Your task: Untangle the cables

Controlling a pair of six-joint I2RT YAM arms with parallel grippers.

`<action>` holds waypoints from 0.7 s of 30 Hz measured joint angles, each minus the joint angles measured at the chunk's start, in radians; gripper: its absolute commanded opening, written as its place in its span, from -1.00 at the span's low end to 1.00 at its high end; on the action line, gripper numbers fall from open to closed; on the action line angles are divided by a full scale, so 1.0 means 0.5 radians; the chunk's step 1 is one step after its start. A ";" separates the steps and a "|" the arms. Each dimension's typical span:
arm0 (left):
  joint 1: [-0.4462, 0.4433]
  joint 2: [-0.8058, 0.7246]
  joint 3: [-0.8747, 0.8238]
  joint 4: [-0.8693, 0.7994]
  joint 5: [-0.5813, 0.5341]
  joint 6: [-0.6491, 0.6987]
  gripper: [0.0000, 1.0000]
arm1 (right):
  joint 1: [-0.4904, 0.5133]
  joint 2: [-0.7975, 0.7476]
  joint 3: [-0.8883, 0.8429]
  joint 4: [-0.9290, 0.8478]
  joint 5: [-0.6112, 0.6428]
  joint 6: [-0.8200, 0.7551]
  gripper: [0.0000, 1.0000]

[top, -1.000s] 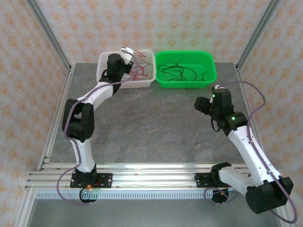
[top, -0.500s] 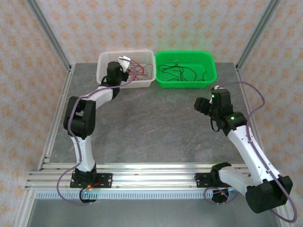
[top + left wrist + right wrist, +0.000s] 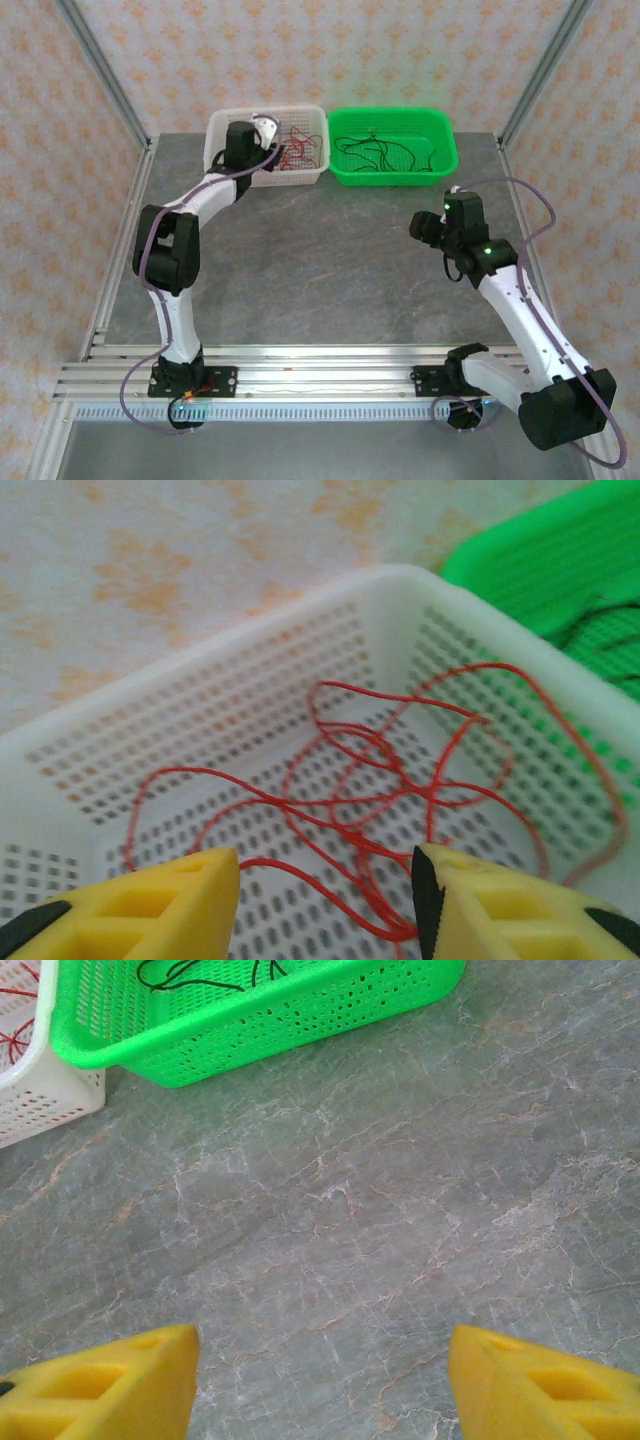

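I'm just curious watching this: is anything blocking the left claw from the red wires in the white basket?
Nothing visible does. The left gripper hangs open over the white basket, and the red wires lie uncovered on its floor, right beyond its parted jaws.

the red wires [image 3: 385, 780] are very thin. they lie in a loose tangle of loops on the floor of the white basket [image 3: 300, 178], far back on the left. many loops cross over each other, and one long loop leans up the right wall. the black wires [image 3: 385, 152] are just as thin. they lie in curly loops spread over the floor of the green basket [image 3: 395, 178], just right of the white one.
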 measured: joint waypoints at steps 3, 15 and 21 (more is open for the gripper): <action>-0.001 -0.079 0.114 -0.293 0.159 -0.060 -0.11 | 0.000 0.043 0.000 -0.001 0.000 -0.003 0.35; 0.008 -1.475 -1.191 0.101 -0.185 -0.485 0.98 | -0.001 0.146 -0.305 0.501 0.214 -0.141 0.55; 0.066 -1.946 -1.847 0.597 -0.961 -0.655 0.99 | -0.006 0.139 -0.926 1.421 0.497 -0.378 0.69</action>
